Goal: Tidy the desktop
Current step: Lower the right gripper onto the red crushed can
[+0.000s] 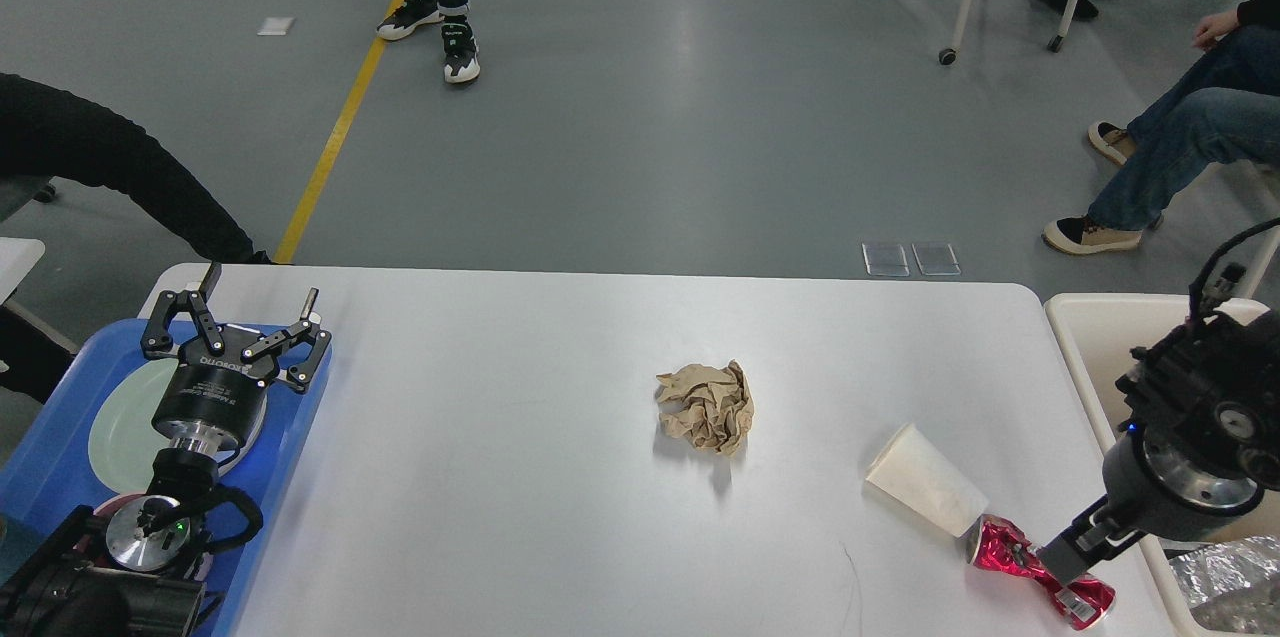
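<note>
From the head view, the white counter [500, 477] fills the lower middle of the scene. A crumpled brown paper ball [706, 406] sits near its centre. Toward the right front, a white paper cup [925, 494] lies on its side, its base touching a crushed red can [1040, 572]. The right gripper [1072, 557] is over the can in this view; whether it clasps it I cannot tell. The left gripper [243, 317] hangs with fingers spread, empty, over a blue tray [60, 457] holding a pale plate [120, 422]. A beige bin [1095, 337] stands beside the counter's right edge.
</note>
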